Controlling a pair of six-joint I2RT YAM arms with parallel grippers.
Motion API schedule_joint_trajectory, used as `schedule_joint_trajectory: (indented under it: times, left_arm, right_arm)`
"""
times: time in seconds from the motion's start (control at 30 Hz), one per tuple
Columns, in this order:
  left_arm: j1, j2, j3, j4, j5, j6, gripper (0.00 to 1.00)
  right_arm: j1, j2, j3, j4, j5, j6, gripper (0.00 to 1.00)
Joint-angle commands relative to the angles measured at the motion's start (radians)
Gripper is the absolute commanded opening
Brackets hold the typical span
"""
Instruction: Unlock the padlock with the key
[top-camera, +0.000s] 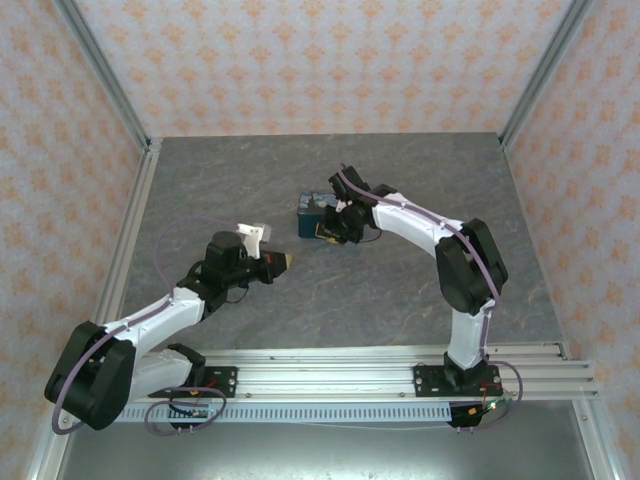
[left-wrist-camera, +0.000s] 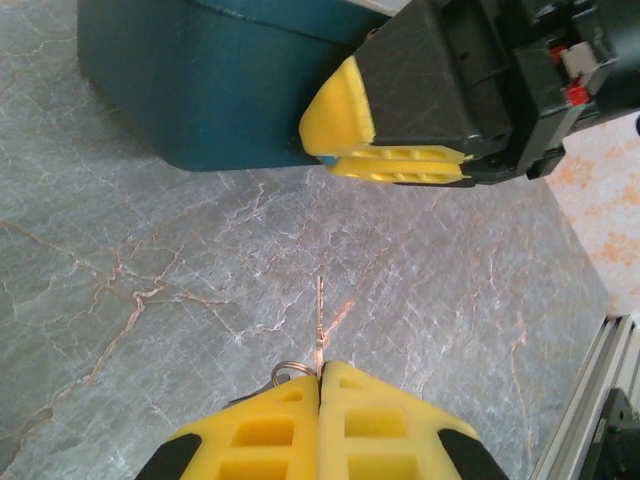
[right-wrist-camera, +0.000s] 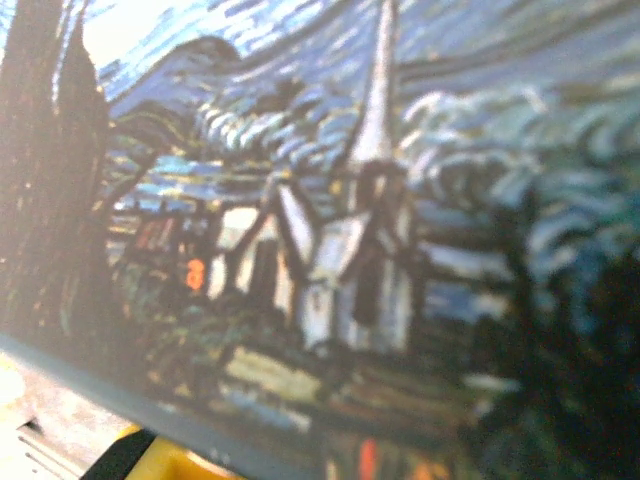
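Left gripper (top-camera: 284, 262) is hovering over the grey table (top-camera: 400, 300), left of centre, tips pointing right and looking closed. Right gripper (top-camera: 335, 230) is closed on the near right side of the dark-blue tin (top-camera: 309, 214), just far of centre. Grippers are sitting near each other, not touching.

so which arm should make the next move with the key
Left. The left pincer is shut on the key, blade pointing toward the tin. The right pincer is holding the tin, so it seems better used as a brace.
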Motion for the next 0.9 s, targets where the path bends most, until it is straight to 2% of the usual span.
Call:
schedule_joint_trajectory:
  times: [0.0,0.33,0.5,0.87]
  left_arm:
    - [-0.009,-0.014,-0.007,0.098,-0.019,-0.045,0.0]
    - [-0.009,0.123,0.039,0.228,0.092,-0.071,0.0]
    - [-0.009,0.159,0.051,0.272,0.125,-0.031,0.0]
    - [-0.009,0.29,0.114,0.366,0.205,-0.074,0.0]
  right_arm:
    - [0.001,-0.048,0.023,-0.017,-0.028,0.053,0.0]
    - [-0.002,-0.045,0.06,-0.034,-0.105,0.153,0.0]
    - [-0.016,-0.044,0.084,-0.061,-0.145,0.156,0.0]
    - [-0.077,-0.035,0.138,-0.129,-0.278,0.143,0.0]
